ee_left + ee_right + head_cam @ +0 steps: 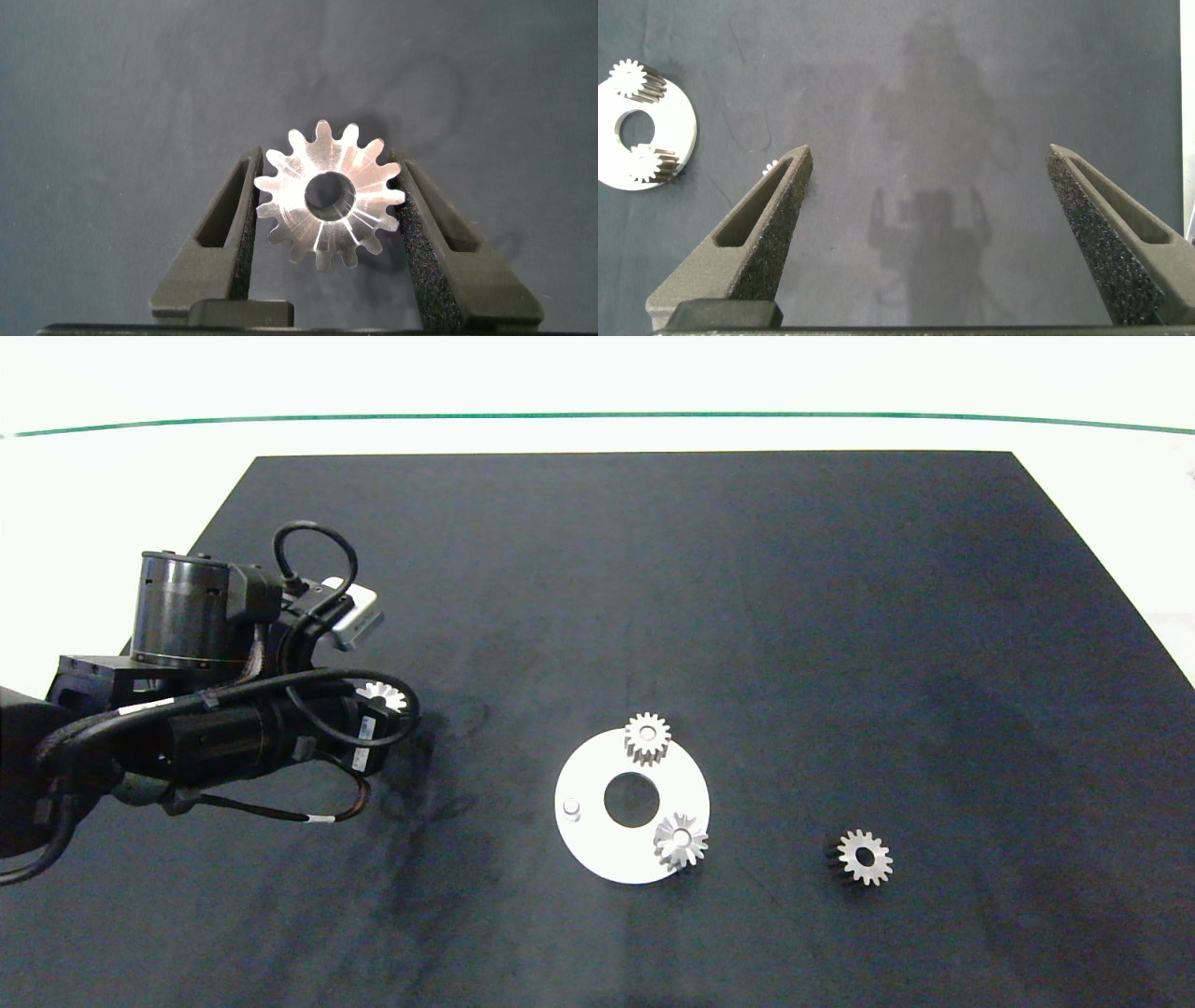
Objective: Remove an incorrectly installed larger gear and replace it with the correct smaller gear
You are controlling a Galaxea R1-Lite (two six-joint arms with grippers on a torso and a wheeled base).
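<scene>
Looking down through the head camera, I see the left arm [187,728] reaching in from the left edge of the frame over the black mat [653,569] that covers the counter. Its left jaws are closed most of the way onto the larger gear [329,194], a silver metal gear with narrow pointed teeth and a small dark centre hole. In the wrist view, the dark foam pads [245,224] press against the teeth on opposite sides. From above, only a sliver of that gear [383,695] shows past the wrist, at centre left of the frame. I cannot tell whether it is touching the mat.

A flat white ring disc [607,854] lies just below the middle of the frame. One small silver gear [647,737] sits on its upper rim and another silver gear with sharper teeth [681,841] on its lower right rim. A short pale peg [571,809] stands bare on its left side.

The smaller gear [864,857], silver with stubby blunt teeth and a wide round bore, lies flat on the mat to the right of the disc, apart from it.

The right jaws are spread wide and hold nothing, with their grey fingers [771,224] over bare mat. That arm does not appear in the head view.
</scene>
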